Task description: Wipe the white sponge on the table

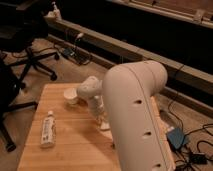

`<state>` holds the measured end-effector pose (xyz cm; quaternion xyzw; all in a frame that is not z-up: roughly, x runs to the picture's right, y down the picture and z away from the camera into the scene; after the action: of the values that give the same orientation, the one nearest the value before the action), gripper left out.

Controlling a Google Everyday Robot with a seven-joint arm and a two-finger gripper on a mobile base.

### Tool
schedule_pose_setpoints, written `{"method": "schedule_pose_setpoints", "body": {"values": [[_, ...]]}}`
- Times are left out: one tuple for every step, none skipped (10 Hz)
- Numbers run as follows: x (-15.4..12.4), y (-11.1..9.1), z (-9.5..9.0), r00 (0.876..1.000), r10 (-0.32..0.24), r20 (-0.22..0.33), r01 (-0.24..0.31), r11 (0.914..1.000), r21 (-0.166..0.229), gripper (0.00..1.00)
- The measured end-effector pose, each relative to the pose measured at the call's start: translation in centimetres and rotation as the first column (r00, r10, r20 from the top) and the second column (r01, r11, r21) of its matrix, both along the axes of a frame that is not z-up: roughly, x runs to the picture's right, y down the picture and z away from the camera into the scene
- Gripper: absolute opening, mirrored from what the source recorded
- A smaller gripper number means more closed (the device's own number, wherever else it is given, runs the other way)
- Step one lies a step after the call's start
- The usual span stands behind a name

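Note:
The table [75, 150] is a light-brown wooden plank top filling the lower left of the camera view. My big white arm [135, 115] reaches in from the lower right. Its gripper [101, 120] points down near the table's middle, tip at the surface. The white sponge [105, 126], a small white block, sits at the gripper's tip against the tabletop, and the gripper looks shut on it. The arm hides the table's right part.
A long white labelled bottle [47, 130] lies on the table's left side. A small round white bowl [71, 95] stands near the far edge. Black office chairs [30, 55] stand left; cables and a blue box [176, 138] lie on the floor right.

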<state>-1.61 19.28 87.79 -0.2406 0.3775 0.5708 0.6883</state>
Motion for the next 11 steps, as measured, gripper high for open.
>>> {"method": "schedule_pose_setpoints", "body": {"values": [[-0.9, -0.4, 1.1, 1.0, 0.006, 0.009, -0.006, 1.0, 0.0, 0.0], [-2.4, -0.8, 2.1, 1.0, 0.006, 0.03, -0.006, 1.0, 0.002, 0.0], [-3.5, -1.0, 2.7, 0.999, 0.002, 0.049, -0.002, 1.0, 0.002, 0.0], [-5.1, -1.1, 3.4, 0.997, -0.007, 0.078, 0.006, 1.0, 0.002, 0.0], [-7.0, -1.7, 4.0, 0.993, -0.025, 0.115, 0.024, 0.9996, 0.011, 0.0], [-8.6, -2.3, 4.3, 0.987, -0.047, 0.151, 0.044, 0.9988, 0.022, 0.0], [-9.9, -2.5, 4.2, 0.982, -0.061, 0.179, 0.057, 0.998, 0.027, 0.0], [-12.3, -2.8, 3.7, 0.968, -0.089, 0.236, 0.082, 0.9959, 0.036, 0.0], [-13.9, -2.8, 3.2, 0.956, -0.106, 0.275, 0.098, 0.9943, 0.041, 0.0], [-15.4, -2.7, 2.5, 0.943, -0.117, 0.313, 0.108, 0.9931, 0.045, 0.0], [-17.2, -2.4, 1.5, 0.926, -0.123, 0.357, 0.114, 0.9924, 0.048, 0.0]]}}
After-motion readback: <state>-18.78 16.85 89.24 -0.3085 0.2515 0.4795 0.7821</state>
